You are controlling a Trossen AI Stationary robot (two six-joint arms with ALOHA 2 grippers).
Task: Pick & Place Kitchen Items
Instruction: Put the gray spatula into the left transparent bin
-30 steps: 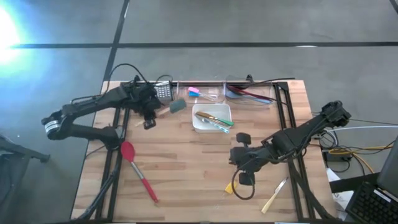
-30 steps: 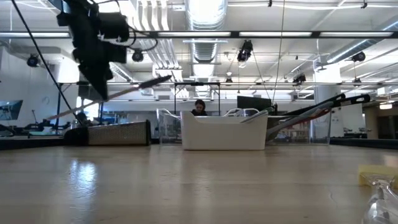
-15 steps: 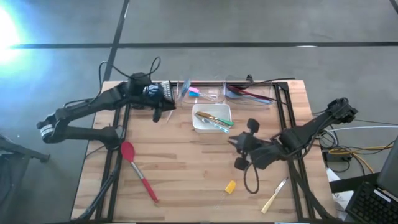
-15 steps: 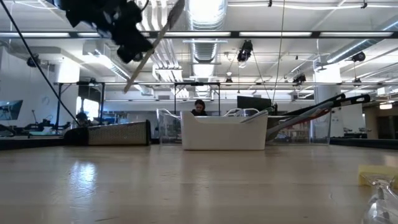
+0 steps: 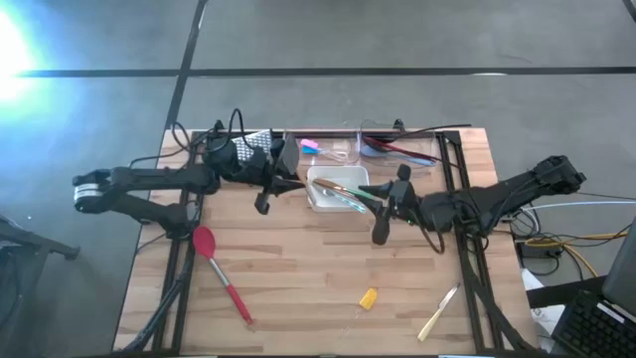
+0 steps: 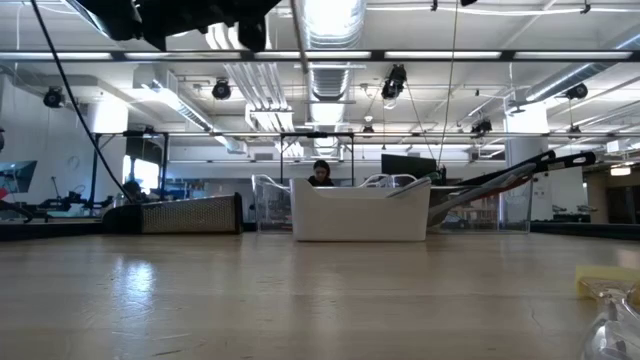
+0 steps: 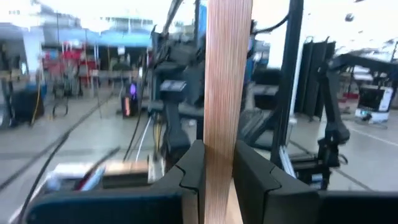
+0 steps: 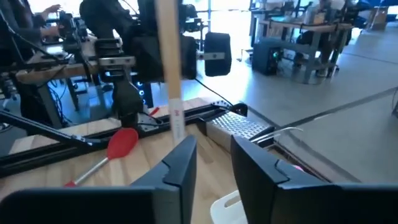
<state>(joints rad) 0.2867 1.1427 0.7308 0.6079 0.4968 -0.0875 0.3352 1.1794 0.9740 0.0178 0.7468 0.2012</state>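
A spatula with a grey head (image 5: 288, 156) and a wooden handle (image 7: 227, 74) stands upright in the air left of the white tray (image 5: 312, 189), with my left gripper (image 5: 281, 182) shut on it. My right gripper (image 5: 370, 199) hovers over the tray's right side, pointing level toward the left arm. Its fingers (image 8: 180, 165) are open with nothing between them. The handle's lower end (image 8: 178, 127) shows just beyond them; I cannot tell whether it touches. A red spatula (image 5: 221, 273), a yellow piece (image 5: 368, 297) and a knife with a pale handle lie on the table. My left gripper pinches the spatula's wooden handle (image 7: 221, 155) between its two fingers. The fingers come in about level from the table's left and lie across the handle. The spatula is lifted clear and upright, grey head up, with the handle's free end hanging below the fingers.
A steel grater (image 5: 260, 147) and two clear bins (image 5: 333, 149) (image 5: 397, 149) holding utensils line the far edge. Several utensils lie in the white tray (image 6: 360, 215). Black frame rails run down both sides of the table. A person shows far behind the tray in the low view.
My left gripper has risen and gone toward the table's right, tipping from pointing down to about level; the spatula has swung from a slant to upright. My right gripper has moved from beside the yellow piece toward the far edge, over the tray, tipping up to level.
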